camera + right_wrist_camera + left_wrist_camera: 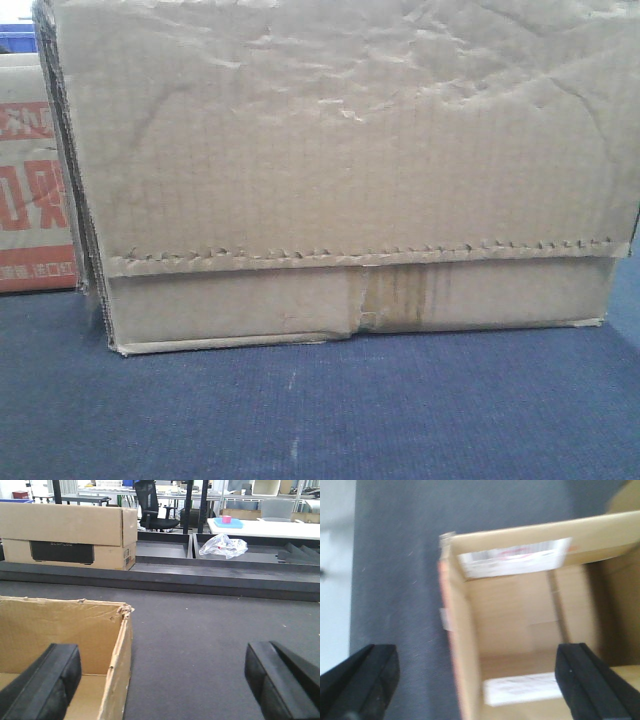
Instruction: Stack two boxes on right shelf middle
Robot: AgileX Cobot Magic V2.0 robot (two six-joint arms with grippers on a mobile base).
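Wrinkled brown corrugated cardboard box [340,170] sits on blue carpet [300,410], red-printed carton [35,180] at nine o'clock. Left gripper [475,680] gapes over open tan carton [510,620], white labels [515,557] unreadable; right gripper [162,675] released, torn-cornered carton [50,625] at seven o'clock.

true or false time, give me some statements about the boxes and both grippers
The brown box in the front view sits on blue carpet. True.
The left gripper is shut on a flap. False: its jaws stand wide apart.
The cardboard box under the left gripper is open on top. True.
The right gripper holds a plastic bag. False: its jaws are open and empty; the plastic bag lies far behind.
A tape strip marks the brown box's lower centre. True.
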